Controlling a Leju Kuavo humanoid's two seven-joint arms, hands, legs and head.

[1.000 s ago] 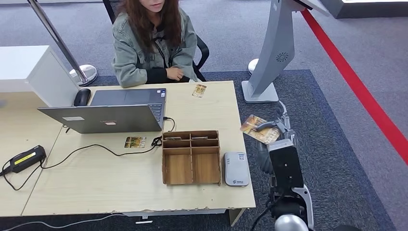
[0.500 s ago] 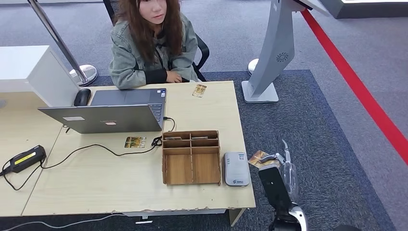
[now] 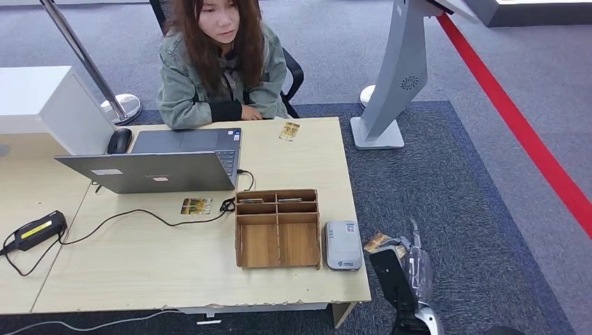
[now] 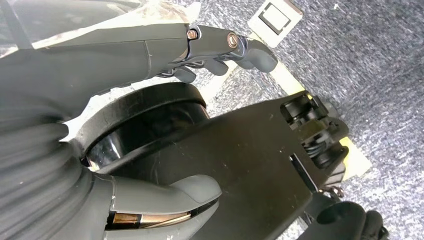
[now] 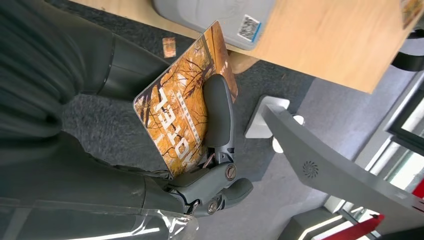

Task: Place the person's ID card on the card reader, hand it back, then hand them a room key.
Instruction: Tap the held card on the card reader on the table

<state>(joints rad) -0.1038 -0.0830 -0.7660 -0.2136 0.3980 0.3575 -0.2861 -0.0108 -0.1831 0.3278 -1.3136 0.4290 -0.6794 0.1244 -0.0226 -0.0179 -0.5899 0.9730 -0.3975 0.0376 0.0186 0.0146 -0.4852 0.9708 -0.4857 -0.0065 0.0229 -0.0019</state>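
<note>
My right hand (image 3: 403, 252) hangs off the table's right edge, just right of the grey card reader (image 3: 343, 244). It grips an orange card (image 5: 180, 116) printed "HOTEL", with the thumb (image 5: 218, 112) pressed flat on its face. In the head view the card (image 3: 380, 241) pokes toward the reader without touching it. The reader (image 5: 215, 14) lies on the table's front right corner with nothing on it. A second card (image 3: 289, 130) lies near the seated person (image 3: 220, 66), a third card (image 3: 196, 206) in front of the laptop. My left hand (image 4: 125, 65) hangs with nothing in it, fingers (image 4: 220, 42) apart from the thumb.
A wooden organiser (image 3: 278, 227) stands left of the reader. A laptop (image 3: 160, 164), a mouse (image 3: 119, 140) and a black-and-yellow power adapter with its cable sit on the table (image 3: 139, 272). A grey kiosk stand (image 3: 398, 70) rises on the carpet to the right.
My right hand has come down and back with the card, from beside the table's right edge to low beside the reader. The person has lowered their head.
</note>
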